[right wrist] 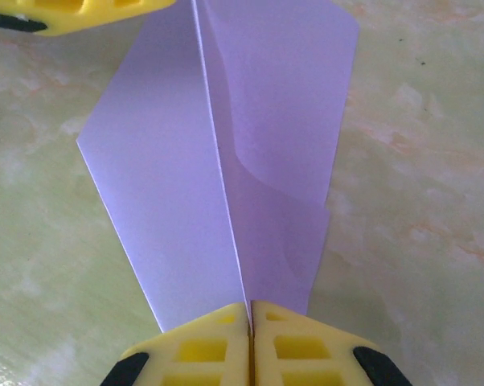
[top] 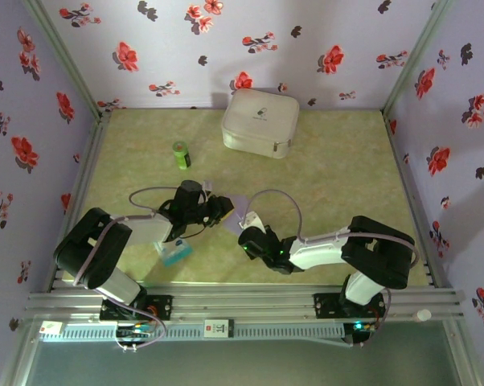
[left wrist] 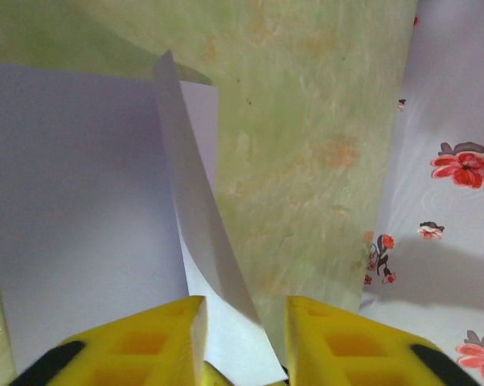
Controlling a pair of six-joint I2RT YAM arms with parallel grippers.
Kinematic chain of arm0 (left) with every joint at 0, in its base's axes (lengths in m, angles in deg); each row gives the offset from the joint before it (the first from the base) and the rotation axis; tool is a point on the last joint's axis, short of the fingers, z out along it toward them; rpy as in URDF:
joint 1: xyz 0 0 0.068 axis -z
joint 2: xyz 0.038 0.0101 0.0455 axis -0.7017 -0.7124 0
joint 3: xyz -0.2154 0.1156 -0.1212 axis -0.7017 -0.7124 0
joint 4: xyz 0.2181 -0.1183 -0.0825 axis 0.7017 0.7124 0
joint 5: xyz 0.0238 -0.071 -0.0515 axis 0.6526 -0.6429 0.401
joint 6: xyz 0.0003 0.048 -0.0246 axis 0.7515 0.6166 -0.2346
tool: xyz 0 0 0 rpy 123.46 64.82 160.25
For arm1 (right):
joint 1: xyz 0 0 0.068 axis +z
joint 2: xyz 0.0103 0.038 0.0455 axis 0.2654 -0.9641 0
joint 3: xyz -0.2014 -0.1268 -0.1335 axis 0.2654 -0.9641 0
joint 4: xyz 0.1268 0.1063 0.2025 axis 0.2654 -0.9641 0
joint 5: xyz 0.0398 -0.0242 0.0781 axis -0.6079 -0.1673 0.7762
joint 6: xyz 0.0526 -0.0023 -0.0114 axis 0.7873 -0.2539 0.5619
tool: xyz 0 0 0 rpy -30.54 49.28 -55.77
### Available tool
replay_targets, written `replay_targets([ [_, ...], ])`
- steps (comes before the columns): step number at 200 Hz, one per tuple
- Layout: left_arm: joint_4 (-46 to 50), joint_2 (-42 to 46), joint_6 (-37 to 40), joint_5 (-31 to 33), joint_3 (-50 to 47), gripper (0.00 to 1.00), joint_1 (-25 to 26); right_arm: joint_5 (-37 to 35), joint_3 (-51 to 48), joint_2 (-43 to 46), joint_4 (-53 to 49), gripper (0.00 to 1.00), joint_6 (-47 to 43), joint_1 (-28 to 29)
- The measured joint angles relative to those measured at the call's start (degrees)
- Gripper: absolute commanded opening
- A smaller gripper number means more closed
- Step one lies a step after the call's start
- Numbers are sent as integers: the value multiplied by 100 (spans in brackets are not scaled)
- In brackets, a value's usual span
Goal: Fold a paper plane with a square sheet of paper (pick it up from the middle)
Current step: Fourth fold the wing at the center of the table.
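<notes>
The right jaws are pressed shut on the paper at its centre crease, holding the ridge upright. The left jaws stand partly open astride the other end of that ridge and seem to grip nothing. The sheet lies on the surface between the arms, creased down the middle with slanted flaps. I judge it about halfway, with the wings not yet folded. A packet lies beside the left arm. A green bottle and a white case sit well apart and obstruct nothing.

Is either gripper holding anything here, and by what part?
The right gripper pinches the lavender paper by its raised centre crease, at one end; left gripper stands open astride the crease, clamping nothing.
</notes>
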Motion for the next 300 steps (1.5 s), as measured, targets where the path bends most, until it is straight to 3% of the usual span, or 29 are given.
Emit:
replay_targets([
  [35, 678, 487, 289, 258, 140, 45, 0, 227, -87, -2, 195, 9, 136, -109],
  [131, 1169, 743, 496, 507, 212, 45, 0, 782, -280, -151, 929, 17, 560, -358],
  [195, 1174, 702, 507, 509, 214, 45, 0, 1005, -354, -151, 1119, 10, 667, -437],
  [300, 1174, 702, 533, 507, 214, 20, 0, 1714, -750, -105, 1906, 2, 1106, -776],
])
